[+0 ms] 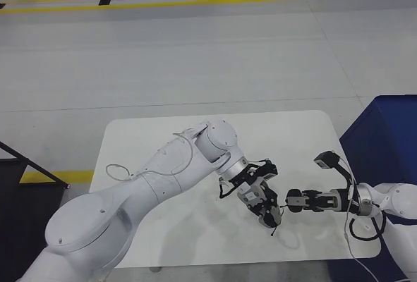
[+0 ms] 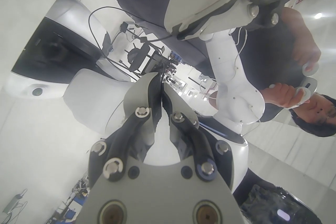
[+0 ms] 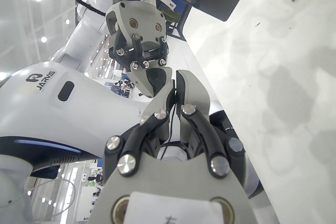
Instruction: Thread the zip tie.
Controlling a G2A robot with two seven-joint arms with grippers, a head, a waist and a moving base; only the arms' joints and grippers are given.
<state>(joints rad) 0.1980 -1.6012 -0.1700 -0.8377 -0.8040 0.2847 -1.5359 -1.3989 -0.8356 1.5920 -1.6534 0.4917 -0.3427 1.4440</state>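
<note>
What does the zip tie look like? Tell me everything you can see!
The zip tie is a thin black strip, likely plastic. The right gripper pinches it between its fingertips, and the loose part runs back toward that gripper's palm. It is held above the table, close to the left gripper.

Over the near right part of the white surface (image 1: 152, 141), the left gripper (image 1: 270, 215) and the right gripper (image 1: 293, 200) meet tip to tip, just beside each other. A thin black zip tie (image 1: 273, 230) trails from the left gripper. A dark blue block (image 1: 395, 134) stands at the surface's right edge.
</note>
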